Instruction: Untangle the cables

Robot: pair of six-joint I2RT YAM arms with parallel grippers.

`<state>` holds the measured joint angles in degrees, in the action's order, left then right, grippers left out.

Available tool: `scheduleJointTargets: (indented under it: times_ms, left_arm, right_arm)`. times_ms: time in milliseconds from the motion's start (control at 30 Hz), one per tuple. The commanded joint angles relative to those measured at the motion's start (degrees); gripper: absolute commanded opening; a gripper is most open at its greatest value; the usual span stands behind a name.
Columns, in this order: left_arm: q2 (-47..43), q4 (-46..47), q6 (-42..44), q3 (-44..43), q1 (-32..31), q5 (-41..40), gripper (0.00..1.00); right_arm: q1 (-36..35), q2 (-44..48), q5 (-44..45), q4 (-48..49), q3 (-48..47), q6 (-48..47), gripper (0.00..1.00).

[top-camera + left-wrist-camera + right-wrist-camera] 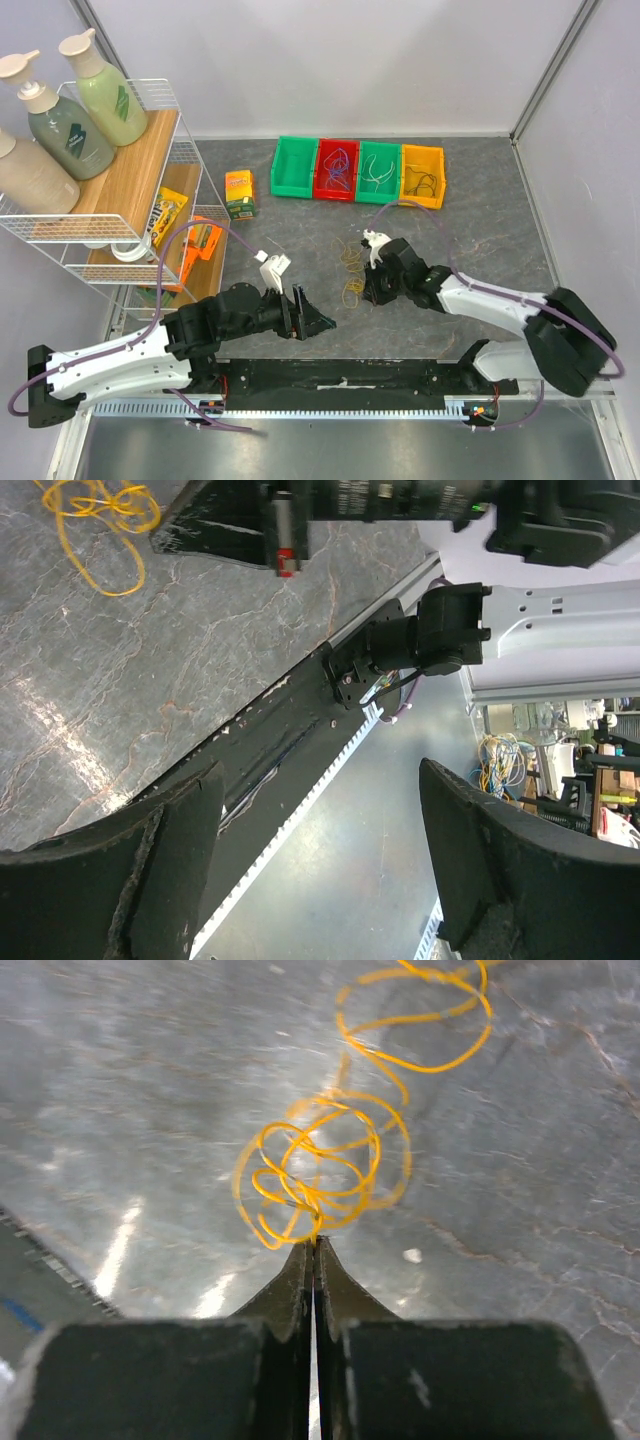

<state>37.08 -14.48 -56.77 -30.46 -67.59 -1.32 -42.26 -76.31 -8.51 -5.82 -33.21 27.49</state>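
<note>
Loose yellow cables [352,262] lie curled on the grey table in front of the bins. My right gripper [366,292] is shut on one curly yellow cable [320,1175], pinched at the fingertips [316,1244] just above the table; another yellow loop [420,1020] trails beyond it. My left gripper [316,318] is open and empty, to the near left of the cables, its wide-spread jaws [320,860] over the table's near edge. A yellow cable [100,520] shows at the top left of its view. Purple and blue cables [337,166], white cables [378,172] and a black cable [424,182] lie in the bins.
A row of bins stands at the back: green [284,172], red [324,188], green [362,188], yellow [408,196]. A yellow-green carton [240,193] stands to their left. A wire rack [150,200] with bottles fills the left side. A black rail [350,378] runs along the near edge.
</note>
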Motion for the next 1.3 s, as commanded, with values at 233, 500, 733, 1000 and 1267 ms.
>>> scheduleJointTargets:
  times_ms: [233, 500, 733, 1000, 1267]
  left_arm:
    - [-1.74, 1.56, 2.80, -2.93, -0.08, -1.49, 0.75]
    - [-7.80, 6.48, 1.15, -4.00, 0.00, -3.50, 0.82]
    - [-10.98, 17.02, -5.45, -0.13, -0.08, -8.78, 0.77]
    - [-6.33, 21.06, -6.24, -0.74, 0.00, -10.72, 0.65]
    - [0.09, 18.79, -5.98, -4.17, -0.08, -9.58, 0.57]
  right_arm:
    - [-1.86, 25.69, -5.37, -9.02, -13.27, -0.33, 0.00]
    - [-1.86, 27.71, -12.49, -4.38, -14.87, 2.92, 0.00]
    - [-1.86, 29.64, -16.53, -0.24, -11.79, 4.94, 0.00]
    - [-1.86, 31.14, -18.03, 0.82, -10.30, 6.35, 0.00]
    - [-1.86, 32.63, -18.64, 0.82, -9.86, 6.97, 0.00]
